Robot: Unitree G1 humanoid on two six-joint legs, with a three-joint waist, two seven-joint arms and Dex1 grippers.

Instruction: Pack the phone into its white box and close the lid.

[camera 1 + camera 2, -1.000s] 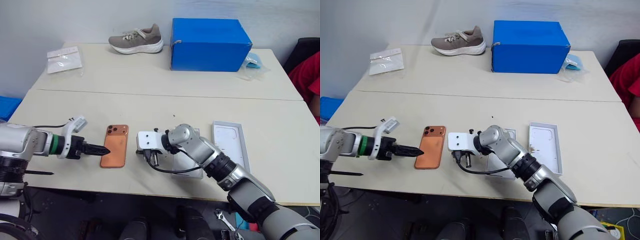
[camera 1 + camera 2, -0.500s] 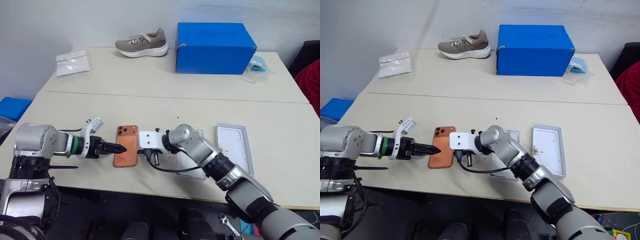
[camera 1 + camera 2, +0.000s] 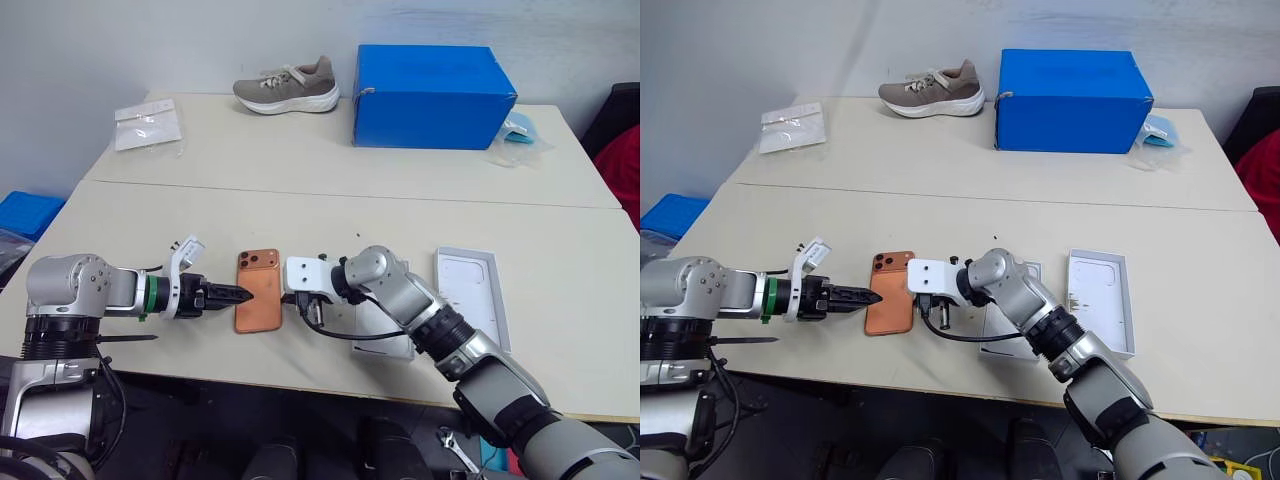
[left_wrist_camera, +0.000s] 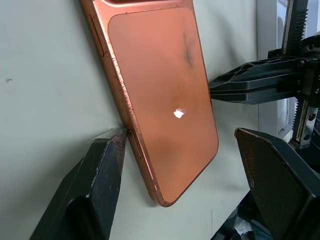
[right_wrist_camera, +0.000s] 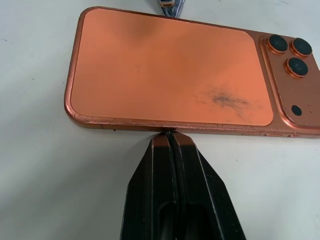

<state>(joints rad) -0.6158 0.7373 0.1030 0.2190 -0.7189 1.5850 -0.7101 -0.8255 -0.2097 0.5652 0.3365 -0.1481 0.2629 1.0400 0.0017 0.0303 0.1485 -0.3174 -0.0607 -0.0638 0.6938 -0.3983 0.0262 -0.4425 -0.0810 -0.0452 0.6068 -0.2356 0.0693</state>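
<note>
The phone [image 3: 258, 290] is hemmed by the left claw [image 3: 236, 294] and right claw [image 3: 287, 297]; its far end is unobstructed.

Far across my tabletop [image 3: 300, 160], a grey sneaker [image 3: 287, 84] is lying beside a large blue box [image 3: 433, 82], while a clear plastic bag [image 3: 147, 124] is resting well apart toward my left.

Both arms low and converging, left gripper [image 3: 243, 294] jaws spread, right gripper [image 5: 171, 134] jaws pressed together
</note>
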